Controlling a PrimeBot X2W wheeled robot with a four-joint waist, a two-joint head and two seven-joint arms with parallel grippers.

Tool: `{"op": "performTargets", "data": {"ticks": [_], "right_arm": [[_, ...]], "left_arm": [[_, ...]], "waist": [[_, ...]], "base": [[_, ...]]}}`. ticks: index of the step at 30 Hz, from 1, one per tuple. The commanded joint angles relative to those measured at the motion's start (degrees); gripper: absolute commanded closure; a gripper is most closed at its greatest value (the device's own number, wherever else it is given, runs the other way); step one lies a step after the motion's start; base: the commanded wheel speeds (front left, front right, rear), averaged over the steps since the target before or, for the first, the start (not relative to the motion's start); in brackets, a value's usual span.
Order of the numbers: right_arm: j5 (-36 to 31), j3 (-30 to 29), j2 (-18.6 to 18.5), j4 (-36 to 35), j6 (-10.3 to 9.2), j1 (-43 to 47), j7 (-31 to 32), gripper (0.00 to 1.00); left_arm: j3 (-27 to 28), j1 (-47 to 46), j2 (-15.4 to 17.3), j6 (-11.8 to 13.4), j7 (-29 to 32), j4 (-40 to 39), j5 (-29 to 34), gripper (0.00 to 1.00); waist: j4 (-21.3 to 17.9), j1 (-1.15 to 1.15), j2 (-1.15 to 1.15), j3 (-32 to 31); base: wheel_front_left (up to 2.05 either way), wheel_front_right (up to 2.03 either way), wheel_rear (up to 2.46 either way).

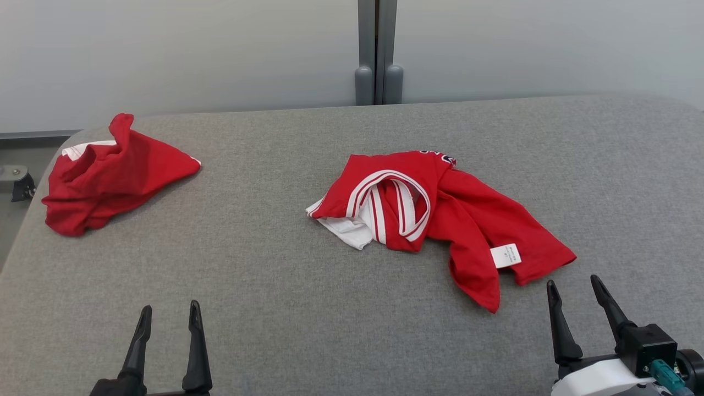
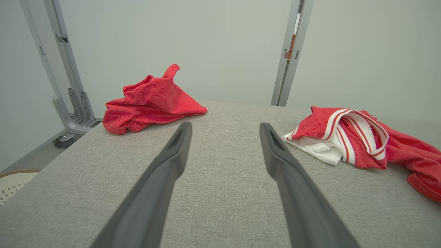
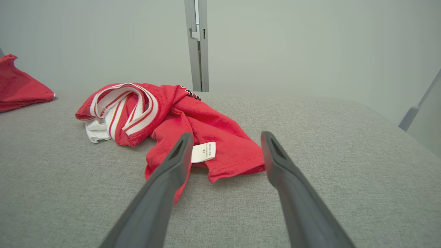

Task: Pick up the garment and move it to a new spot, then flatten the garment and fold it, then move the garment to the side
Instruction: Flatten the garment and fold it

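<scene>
The shirt point(image 1: 462, 212), red with white-striped trim, lies crumpled mid-bench point(image 1: 264, 286), so bunched that its sleeves cannot be told apart. Dark print point(image 1: 440, 157) at its far edge is mostly tucked under and unreadable, and the text on the small white label point(image 1: 506, 256) by the near hem is too small to read. The right claw point(image 1: 573, 280) stands wide and empty just short of that hem. The left claw point(image 1: 169, 306), also wide and empty and cut off by the picture's lower edge, is over bare bench, well apart from the shirt. A second red heap point(image 1: 110, 176) sits at the far left corner, too bunched to identify.
</scene>
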Motion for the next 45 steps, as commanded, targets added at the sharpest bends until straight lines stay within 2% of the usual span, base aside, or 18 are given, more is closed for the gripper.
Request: {"op": "performTargets", "data": {"ticks": [1, 12, 16, 23, 34, 35, 36, 37, 39, 45], "right_arm": [[0.17, 0.05, -0.03, 0.16, -0.08, 0.25, -0.18, 0.0], [1.68, 2.47, -0.34, 1.72, -0.08, -5.35, -0.18, 0.0], [3.26, 3.56, -0.88, 8.44, -0.08, -8.38, 0.21, 0.0], [5.63, 5.67, -0.65, 20.73, -0.08, -13.1, 7.38, 0.0], [9.58, 8.55, -0.07, 30.15, -0.08, -18.5, 9.28, 0.0], [10.18, 9.18, -0.05, 30.74, -0.08, -19.11, 9.4, 0.18], [10.89, 9.31, -0.06, 31.29, -0.08, -19.54, 9.57, 0.53], [11.22, 9.53, -0.11, 31.83, -0.08, -20.05, 9.59, 0.66], [12.13, 10.23, -0.06, 32.51, -0.08, -21.02, 9.61, 1.0], [18.59, 14.24, -0.03, 30.81, -0.08, -23.66, 9.28, 1.0]], "left_arm": [[0.06, 0.33, 0.06, -0.24, -0.03, 0.27, 0.15, 0.0], [-0.46, -1.08, 0.05, -0.93, -0.03, 1.35, 0.81, 0.0], [-0.82, -1.5, 0.05, -1.11, -0.03, 1.61, 0.84, 0.0], [-1.7, -1.64, 0.05, -0.83, -0.03, 1.85, 0.21, 0.0], [-2.24, -2.05, 0.06, -0.56, -0.03, 1.82, -0.31, 0.0], [-2.29, -2.12, 0.05, -0.55, -0.03, 1.85, -0.31, 0.0], [-2.32, -2.21, 0.05, -0.5, -0.03, 1.9, -0.36, 0.0], [-2.35, -2.33, 0.06, -0.45, -0.03, 1.94, -0.4, 0.0], [-2.4, -2.45, 0.06, -0.32, -0.03, 1.96, -0.64, 0.0], [-2.48, -2.72, 0.06, -0.17, -0.03, 2.2, -0.84, 0.0]], "waist": [[-0.07, 0.0, 0.0, -0.01], [-0.36, 0.0, 0.0, 0.85], [0.41, 0.0, 0.0, 0.92], [1.68, 0.0, 0.0, 1.32], [2.22, 0.0, 0.0, 2.28], [2.24, 0.0, 0.0, 2.34], [2.25, 0.0, 0.0, 2.35], [2.26, 0.0, 0.0, 2.35], [2.26, 0.0, 0.0, 2.4], [2.23, 0.0, 0.0, 2.19]], "base": [[0.0, 0.0, 0.0], [0.0, 0.0, 0.0], [0.0, 0.0, 0.0], [0.0, 0.0, 0.0], [0.0, 0.0, 0.0], [0.0, 0.0, 0.0], [0.0, 0.0, 0.0], [0.0, 0.0, 0.0], [0.0, 0.0, 0.0], [0.0, 0.0, 0.0]]}}
